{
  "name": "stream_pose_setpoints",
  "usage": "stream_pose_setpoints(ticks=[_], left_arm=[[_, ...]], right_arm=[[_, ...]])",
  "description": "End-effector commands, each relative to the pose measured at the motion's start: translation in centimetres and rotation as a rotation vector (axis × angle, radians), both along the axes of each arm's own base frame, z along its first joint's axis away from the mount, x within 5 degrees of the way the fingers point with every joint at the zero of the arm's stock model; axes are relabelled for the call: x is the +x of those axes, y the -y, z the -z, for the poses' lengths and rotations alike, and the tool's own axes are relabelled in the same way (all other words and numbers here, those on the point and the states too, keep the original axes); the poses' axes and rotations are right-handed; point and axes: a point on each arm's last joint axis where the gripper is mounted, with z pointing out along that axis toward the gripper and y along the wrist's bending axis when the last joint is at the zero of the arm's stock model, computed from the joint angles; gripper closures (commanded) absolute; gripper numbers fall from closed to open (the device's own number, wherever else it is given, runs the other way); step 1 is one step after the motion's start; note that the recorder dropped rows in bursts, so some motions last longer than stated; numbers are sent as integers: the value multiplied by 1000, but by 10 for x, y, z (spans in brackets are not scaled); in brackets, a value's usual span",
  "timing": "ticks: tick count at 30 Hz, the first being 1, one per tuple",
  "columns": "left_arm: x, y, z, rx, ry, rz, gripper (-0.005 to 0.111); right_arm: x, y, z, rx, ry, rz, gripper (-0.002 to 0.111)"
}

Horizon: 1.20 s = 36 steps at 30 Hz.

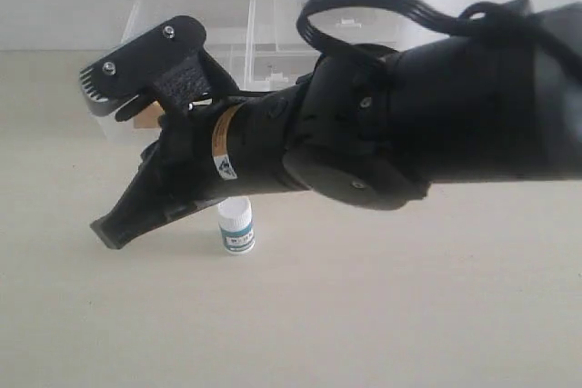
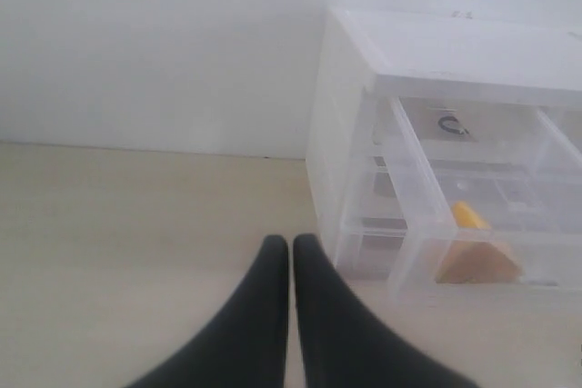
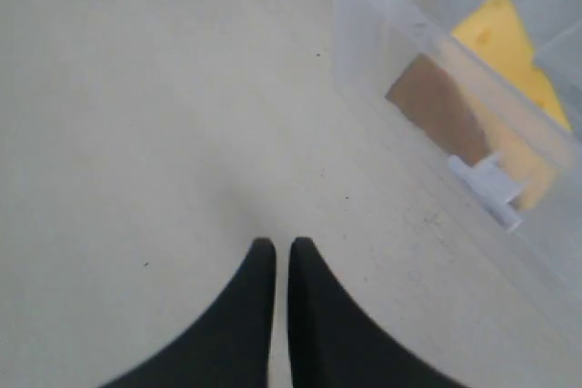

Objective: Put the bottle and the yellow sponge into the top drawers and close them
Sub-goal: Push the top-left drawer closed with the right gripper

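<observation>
**While the bottle [image 1: 236,226] stands loose on the bench [image 1: 409,333]: hazards, largest item first**

Since the black arm [image 1: 436,115] fills about a third of the exterior view, it heads the list. It hangs directly over the bottle, and a low sweep would probably knock it flat. It also hides much of the scene from that camera.

- chest [image 2: 455,52]: white-framed and light-looking, at the back of the bench. An off-centre shove on a drawer could slide or turn it.
- top drawers: one [image 2: 427,215] is pulled well out. Its projecting corner is open to a bump from either arm. The state of the other cannot be told.
- yellow sponge [image 3: 509,34]: inside the open drawer, against its front wall. Low risk, though a hard shut may jolt it.
- bottle: upright in front of the chest, in no drawer, just beside the arm's lower end. It is small, so a glancing touch may tip it and let it roll.
- left claw [image 2: 291,244]: narrow, tips nearly touching, holding nothing, over bare bench beside the chest.
- right claw [image 3: 274,247]: likewise narrow and empty, near the drawer's tab handle [image 3: 491,190]. Unless widened first, either claw would strike the cap instead of straddling it.
</observation>
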Motion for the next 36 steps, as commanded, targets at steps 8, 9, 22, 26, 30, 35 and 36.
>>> stream_pose_setpoints(ticks=[8, 9, 22, 26, 30, 35, 36], left_arm=[[0, 1, 2, -7, -5, 5, 103], [0, 1, 2, -7, -5, 5, 103], [0, 2, 1, -7, 0, 23, 103], [0, 2, 1, -7, 1, 25, 103], [0, 2, 1, -7, 1, 25, 103], [0, 3, 1, -8, 1, 27, 103], [0, 3, 1, -8, 1, 27, 103]], right_arm=[[45, -1, -20, 3, 104, 49, 103], [52, 1, -20, -4, 100, 70, 103], [65, -1, -47, 14, 118, 124, 103], [42, -12, -34, -139, 94, 61, 103], [36, -18, -24, -197, 101, 24, 103], [46, -17, -18, -203, 125, 33, 103], [47, -18, -17, -191, 127, 32, 103]])
